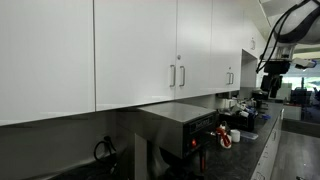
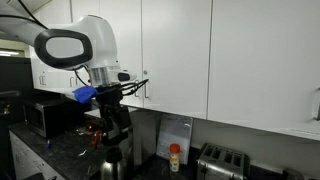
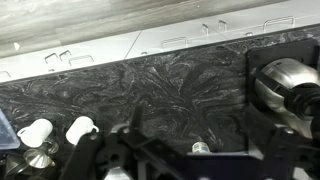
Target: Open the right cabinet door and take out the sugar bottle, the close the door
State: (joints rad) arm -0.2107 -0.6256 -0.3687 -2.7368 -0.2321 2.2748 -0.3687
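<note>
- White upper cabinets (image 2: 260, 50) over a dark marbled countertop (image 3: 170, 90), all doors shut
- Gripper (image 2: 128, 88) spread wide, hovering over the countertop, out in front of the cabinets
- Yellow bottle (image 2: 175, 157) stands near the toaster (image 2: 222, 160), label too small to read

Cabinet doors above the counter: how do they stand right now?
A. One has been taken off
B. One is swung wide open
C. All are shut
C: in both exterior views the white doors lie flush in one flat row, with no gap and no shelf showing behind any of them.
</note>
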